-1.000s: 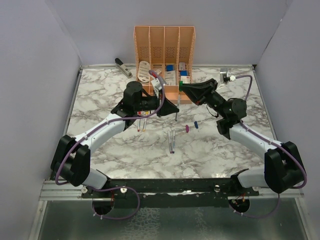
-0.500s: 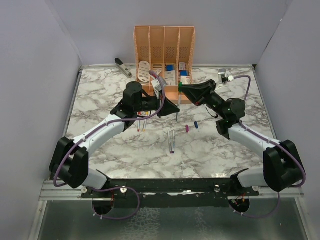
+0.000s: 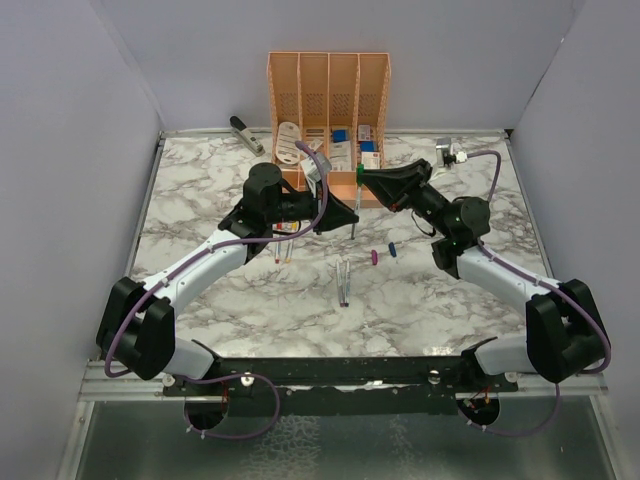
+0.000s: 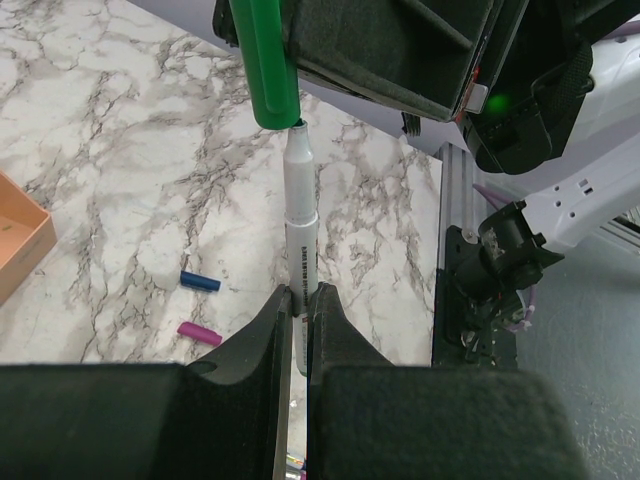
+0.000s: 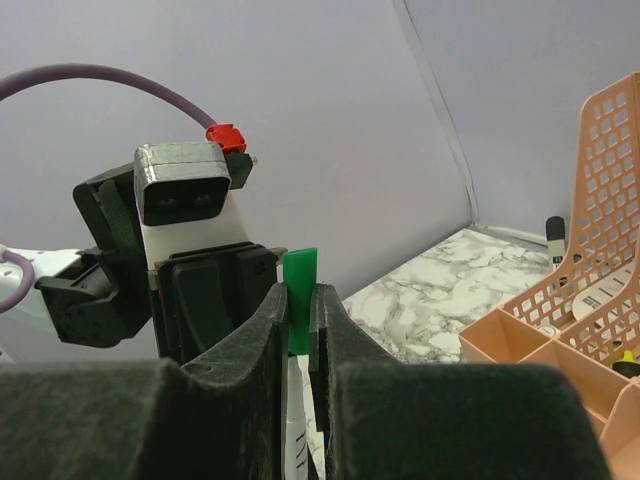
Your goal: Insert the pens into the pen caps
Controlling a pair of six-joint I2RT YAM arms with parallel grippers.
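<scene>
left hand (image 4: 301, 300) pinching pen (image 4: 301, 200), right hand (image 5: 298, 308) pinching green cap (image 5: 299, 268), pen tip at cap mouth

over the marble counter (image 3: 200, 190), the left jaws and right jaws meet just in front of the orange organiser (image 3: 328, 75), the right jaws pinching a green cap (image 3: 360, 171) directly above a thin pen (image 3: 353, 231) gripped upright by the left jaws. a purple cap (image 3: 373, 257) and a blue cap (image 3: 392, 249) lie close together on the counter, near two loose pens (image 3: 343, 282).
</scene>
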